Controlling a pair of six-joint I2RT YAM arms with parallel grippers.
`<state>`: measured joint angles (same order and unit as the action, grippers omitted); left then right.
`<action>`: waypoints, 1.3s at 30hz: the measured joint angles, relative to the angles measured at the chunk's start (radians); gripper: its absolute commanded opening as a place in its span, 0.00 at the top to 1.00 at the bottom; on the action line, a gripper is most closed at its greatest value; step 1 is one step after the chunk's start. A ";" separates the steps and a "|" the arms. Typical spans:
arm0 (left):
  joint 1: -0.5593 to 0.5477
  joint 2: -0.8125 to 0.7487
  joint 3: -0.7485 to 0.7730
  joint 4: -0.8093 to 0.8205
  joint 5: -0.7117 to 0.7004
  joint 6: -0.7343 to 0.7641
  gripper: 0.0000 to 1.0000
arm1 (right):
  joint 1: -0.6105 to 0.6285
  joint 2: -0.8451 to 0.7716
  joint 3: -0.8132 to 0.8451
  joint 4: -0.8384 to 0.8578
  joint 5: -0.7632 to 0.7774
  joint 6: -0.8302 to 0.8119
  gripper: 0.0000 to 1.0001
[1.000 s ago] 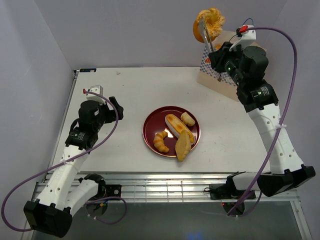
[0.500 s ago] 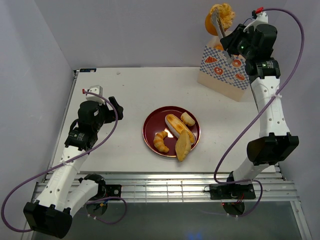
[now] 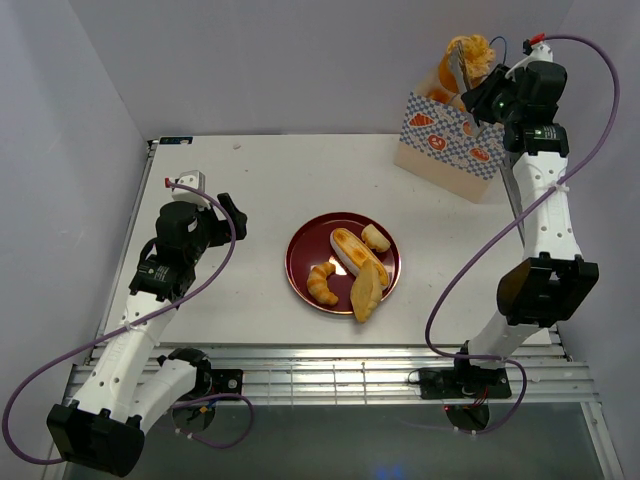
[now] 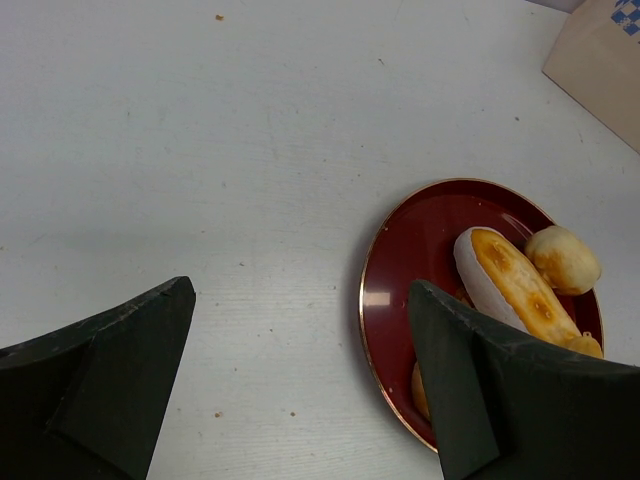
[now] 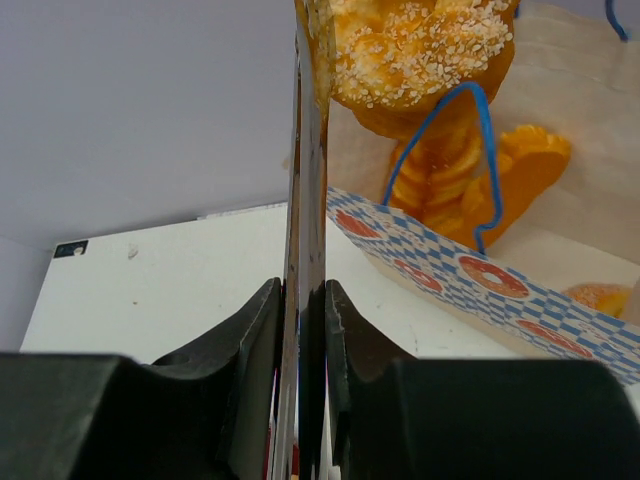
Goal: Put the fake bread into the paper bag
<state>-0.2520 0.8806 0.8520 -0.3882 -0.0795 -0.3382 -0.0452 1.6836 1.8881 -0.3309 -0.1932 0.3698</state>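
My right gripper (image 3: pixel 482 98) (image 5: pixel 305 300) is shut on a pair of metal tongs (image 5: pixel 309 180) (image 3: pixel 460 68). The tongs pinch a seeded golden bun (image 5: pixel 420 45) (image 3: pixel 473 48) just above the open mouth of the paper bag (image 3: pixel 445 138) (image 5: pixel 470 275). Inside the bag lie an orange braided piece (image 5: pixel 455 180) and a round bun (image 5: pixel 600 297). More fake bread rests on the dark red plate (image 3: pixel 303 262) (image 4: pixel 400 290): a croissant (image 3: pixel 322 283), an oval roll (image 3: pixel 355 253) (image 4: pixel 510 285), a small bun (image 3: pixel 376 237) (image 4: pixel 563 258) and a wedge (image 3: pixel 366 293). My left gripper (image 3: pixel 230 212) (image 4: pixel 300 370) is open, left of the plate.
The bag stands at the table's back right corner, next to the right wall. Its blue cord handle (image 5: pixel 480 150) loops up in front of the braided piece. The plate sits at the table's middle.
The right arm has swung right and down with the tongs and the bun, from left of the bag's top to over its mouth. The left arm has not moved.
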 measured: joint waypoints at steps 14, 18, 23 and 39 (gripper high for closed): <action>0.000 0.006 0.000 0.000 0.004 -0.004 0.12 | -0.045 0.000 -0.072 0.002 -0.076 0.043 0.54; 0.000 0.005 0.000 0.001 0.014 -0.001 0.02 | -0.045 -0.002 -0.072 0.016 -0.097 0.043 0.52; 0.000 0.006 0.000 0.002 0.010 -0.004 0.02 | -0.046 -0.021 -0.073 0.017 -0.117 0.043 0.52; -0.001 0.008 0.000 0.000 -0.006 -0.004 0.03 | 0.011 -0.473 -0.448 0.156 -0.265 0.016 0.52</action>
<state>-0.2527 0.8883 0.8520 -0.3882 -0.0860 -0.3420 -0.0345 1.2102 1.4403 -0.1745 -0.4583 0.3862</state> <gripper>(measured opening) 0.979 0.481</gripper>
